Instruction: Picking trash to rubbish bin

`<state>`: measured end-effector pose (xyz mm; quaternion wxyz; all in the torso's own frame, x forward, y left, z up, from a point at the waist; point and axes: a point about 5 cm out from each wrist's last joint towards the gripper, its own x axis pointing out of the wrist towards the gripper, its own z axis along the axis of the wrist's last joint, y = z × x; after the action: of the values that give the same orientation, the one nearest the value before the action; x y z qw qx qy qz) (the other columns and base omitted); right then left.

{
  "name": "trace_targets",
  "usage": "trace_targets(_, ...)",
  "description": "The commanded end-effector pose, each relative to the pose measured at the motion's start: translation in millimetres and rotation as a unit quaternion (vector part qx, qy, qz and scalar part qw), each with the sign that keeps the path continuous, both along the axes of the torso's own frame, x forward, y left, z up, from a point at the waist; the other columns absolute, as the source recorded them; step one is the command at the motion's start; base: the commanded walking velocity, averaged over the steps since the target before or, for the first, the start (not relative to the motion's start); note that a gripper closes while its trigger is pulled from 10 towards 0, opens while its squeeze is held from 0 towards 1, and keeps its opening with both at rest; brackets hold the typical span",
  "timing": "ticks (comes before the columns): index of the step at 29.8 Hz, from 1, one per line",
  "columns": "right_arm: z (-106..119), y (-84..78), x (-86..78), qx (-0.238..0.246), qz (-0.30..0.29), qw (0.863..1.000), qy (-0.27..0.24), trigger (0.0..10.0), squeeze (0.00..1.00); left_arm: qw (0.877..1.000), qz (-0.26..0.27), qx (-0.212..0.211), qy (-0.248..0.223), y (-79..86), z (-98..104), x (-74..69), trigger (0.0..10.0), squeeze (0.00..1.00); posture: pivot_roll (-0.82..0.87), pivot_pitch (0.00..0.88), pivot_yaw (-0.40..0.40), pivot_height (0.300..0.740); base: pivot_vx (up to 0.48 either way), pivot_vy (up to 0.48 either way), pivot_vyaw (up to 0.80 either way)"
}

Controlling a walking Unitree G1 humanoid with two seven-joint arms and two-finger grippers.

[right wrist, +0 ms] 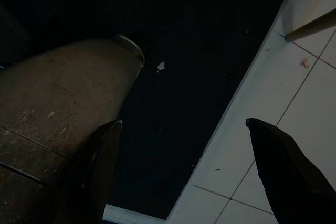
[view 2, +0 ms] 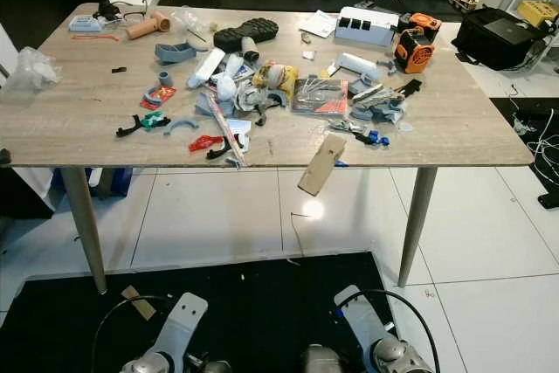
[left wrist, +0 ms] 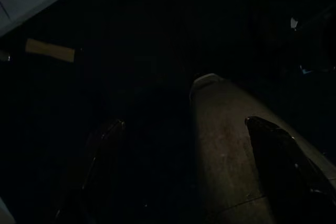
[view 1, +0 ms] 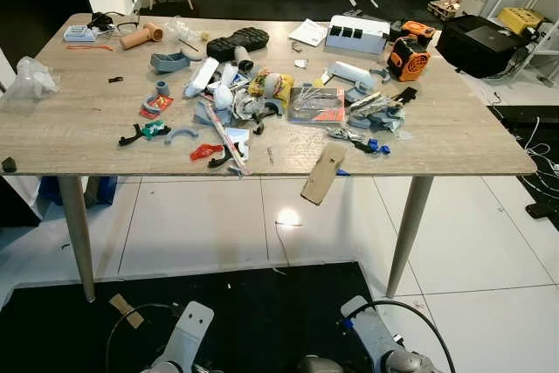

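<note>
Both grippers, left [left wrist: 178, 171] & right [right wrist: 178, 177], hung low w/ fingers spread wide, empty; trash pile [view 1: 262, 98] lay well ahead & above on table [view 1: 70, 141], roughly equidistant

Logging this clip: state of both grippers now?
Left gripper: open, empty, hanging low.
Right gripper: open, empty, hanging low.

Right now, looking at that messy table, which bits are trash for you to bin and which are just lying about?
Likely trash:
- crumpled wrapper
- red scrap
- cardboard strip
- plastic bag

Probably just lying about:
- orange tool
- black case
- shoe sole
- white box
</note>
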<state>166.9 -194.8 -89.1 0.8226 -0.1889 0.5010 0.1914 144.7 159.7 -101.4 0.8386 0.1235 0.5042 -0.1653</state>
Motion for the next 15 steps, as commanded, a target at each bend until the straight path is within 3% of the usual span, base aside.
trace_targets(1,-4,-1.1,-8.8,-0.003,0.008,1.000,0.016,10.0,0.00,0.999,-0.014,0.002,0.029,-0.2,-6,-16.8,10.0,0.00,-0.01,0.068,-0.050,0.740,0.000,0.000,0.00)
trace_targets(3,-4,-1.3,-9.6,-0.004,0.009,1.000,0.016,10.0,0.00,0.999,-0.016,0.002,0.033,1.8,-9,-29.4,10.0,0.00,-0.01,0.068,-0.050,0.740,0.000,0.000,0.00)
trace_targets(5,-4,-1.6,-9.7,-0.004,0.009,1.000,0.015,10.0,0.00,0.999,-0.017,0.002,0.034,2.1,-10,-32.5,10.0,0.00,-0.01,0.066,-0.049,0.740,0.000,0.000,0.00)
trace_targets(15,-4,-2.2,-9.5,-0.007,0.009,1.000,0.013,10.0,0.00,0.999,-0.021,0.004,0.034,0.7,-10,-33.6,10.0,0.00,-0.01,0.060,-0.049,0.740,0.000,0.000,0.00)
